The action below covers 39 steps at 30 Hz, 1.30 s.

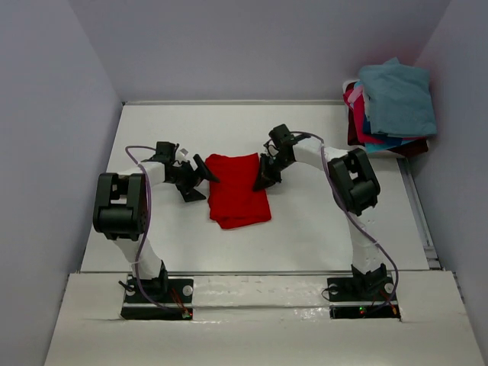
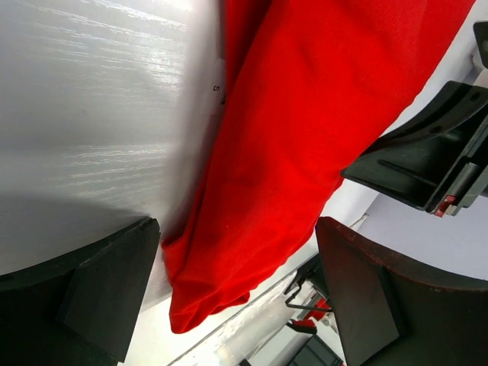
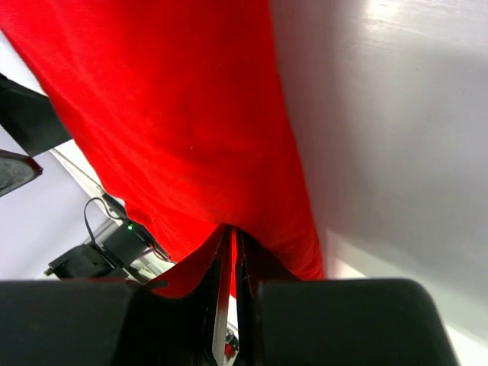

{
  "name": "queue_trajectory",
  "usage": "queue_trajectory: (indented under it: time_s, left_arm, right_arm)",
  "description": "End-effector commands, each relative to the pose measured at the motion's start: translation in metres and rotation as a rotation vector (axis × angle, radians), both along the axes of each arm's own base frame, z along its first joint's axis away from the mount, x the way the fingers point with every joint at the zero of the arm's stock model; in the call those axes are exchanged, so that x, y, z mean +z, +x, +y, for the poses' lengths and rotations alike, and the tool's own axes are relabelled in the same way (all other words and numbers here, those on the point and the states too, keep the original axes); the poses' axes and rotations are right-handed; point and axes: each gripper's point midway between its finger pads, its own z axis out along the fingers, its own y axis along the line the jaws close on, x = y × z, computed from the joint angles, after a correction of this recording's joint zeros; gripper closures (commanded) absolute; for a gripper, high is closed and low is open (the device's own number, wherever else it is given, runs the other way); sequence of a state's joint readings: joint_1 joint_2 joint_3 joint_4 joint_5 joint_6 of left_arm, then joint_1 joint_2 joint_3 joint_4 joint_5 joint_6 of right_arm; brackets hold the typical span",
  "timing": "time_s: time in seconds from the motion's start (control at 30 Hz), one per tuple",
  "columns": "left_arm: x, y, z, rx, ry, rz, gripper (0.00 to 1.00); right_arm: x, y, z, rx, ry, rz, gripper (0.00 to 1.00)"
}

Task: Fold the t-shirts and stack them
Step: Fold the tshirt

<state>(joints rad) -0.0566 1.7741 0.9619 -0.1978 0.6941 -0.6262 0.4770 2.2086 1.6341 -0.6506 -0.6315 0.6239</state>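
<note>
Red and folded, the shirt (image 1: 238,191) lay on the table (image 1: 320,229), its length running near to far, right edge pinched tight in the right gripper (image 1: 266,181), the left gripper (image 1: 203,177) gaping empty beside its left edge.

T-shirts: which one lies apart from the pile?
The red t-shirt, folded, alone at centre; the others sit heaped at the far right corner, teal t-shirt on top.

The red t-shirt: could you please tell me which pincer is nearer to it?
Right. The right pincer is shut on the red t-shirt, pinching its right edge; the left pincer hangs open at its left edge, not gripping it.
</note>
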Motion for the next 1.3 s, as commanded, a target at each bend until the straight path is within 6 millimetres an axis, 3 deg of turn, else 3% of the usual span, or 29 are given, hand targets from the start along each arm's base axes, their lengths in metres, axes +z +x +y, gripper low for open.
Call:
queue_trajectory:
  time_s: [0.0,0.33,0.57,0.9,1.27]
  left_arm:
    - [-0.030,-0.023,0.016,0.020,0.097,0.108,0.01]
    - [-0.031,-0.070,0.015,0.012,0.080,0.199,0.01]
    - [-0.042,-0.087,0.009,0.008,0.028,0.250,0.01]
    - [-0.055,-0.081,0.009,0.029,0.032,0.259,0.01]
    - [-0.049,-0.047,0.011,0.130,0.042,0.223,0.01]
  right_arm:
    - [0.003,-0.001,0.000,0.030,0.025,-0.007,0.88]
    - [-0.008,-0.005,0.000,0.041,0.024,0.016,0.89]
    - [-0.007,-0.003,0.001,0.047,0.028,0.011,0.90]
    - [-0.004,-0.005,0.000,0.055,0.029,0.006,0.90]
    - [-0.001,-0.004,0.000,0.069,0.031,-0.001,0.92]
